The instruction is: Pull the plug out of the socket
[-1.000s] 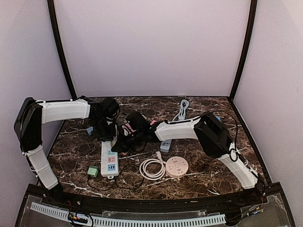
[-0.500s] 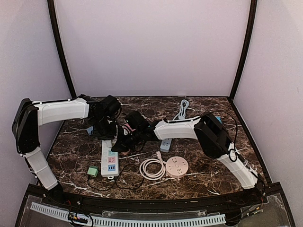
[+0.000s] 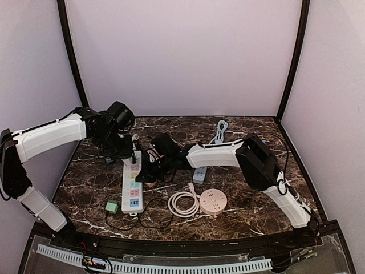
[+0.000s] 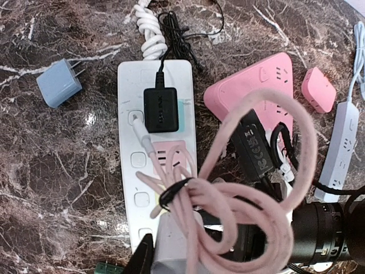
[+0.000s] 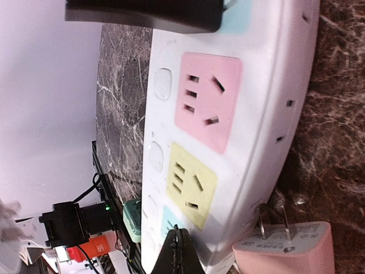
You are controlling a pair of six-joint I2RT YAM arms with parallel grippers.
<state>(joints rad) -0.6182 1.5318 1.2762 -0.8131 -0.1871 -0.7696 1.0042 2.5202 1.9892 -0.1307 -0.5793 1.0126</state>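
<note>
The plug point(image 4: 171, 242) was clamped in the left end effector point(image 4: 171, 261), at 6 o'clock from the pink socket point(image 4: 171, 158). The right end effector point(image 5: 179, 248) was closed together. The print on the black adapter point(image 4: 254, 148) could not be read.

The whole surface point(image 3: 239, 211) is viewed from high behind the arm bases, facing down and forward. The white power strip point(image 3: 132, 191) is seen from well above in the left wrist view, ahead of the left fingers point(image 4: 142, 258). In the right wrist view it is seen very close and rolled sideways, just beyond the right fingers point(image 5: 179, 251). The strip is shared by all three views.
</note>
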